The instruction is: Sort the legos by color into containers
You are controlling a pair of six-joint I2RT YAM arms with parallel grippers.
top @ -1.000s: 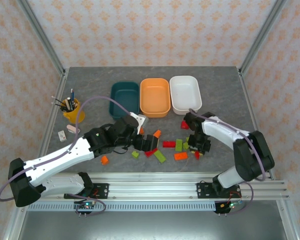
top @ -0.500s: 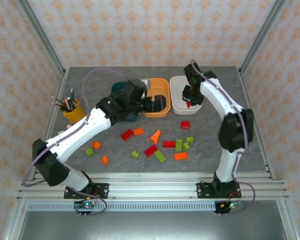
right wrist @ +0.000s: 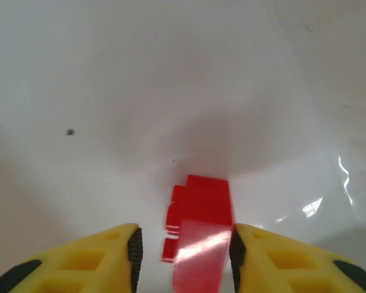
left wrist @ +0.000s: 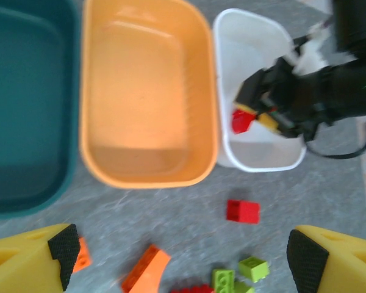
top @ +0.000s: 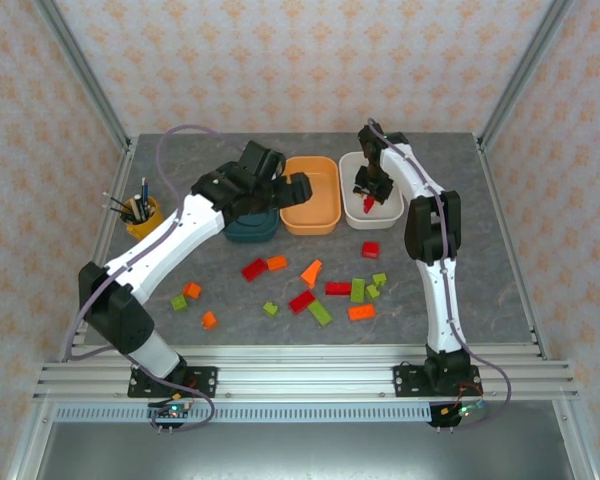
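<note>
The right gripper is held low inside the white tub, at the upper right of the overhead view. In this way the red brick has only a short way to fall and is not thrown over the rim. In the right wrist view the jaws are seen a little spread. The brick lies in the lower middle of the frame between the yellow fingers, a narrow gap is visible at its left side, and its lower part is blurred. It is therefore judged to be loose, not pinched.

The left gripper is held high over the near edge of the orange tub, with the teal tub at the upper left of its view. Its jaws are spread wide and nothing is held between them. The other legos are scattered on the table in the lower middle of the overhead view, so most of the sorting is judged to be not yet done.
</note>
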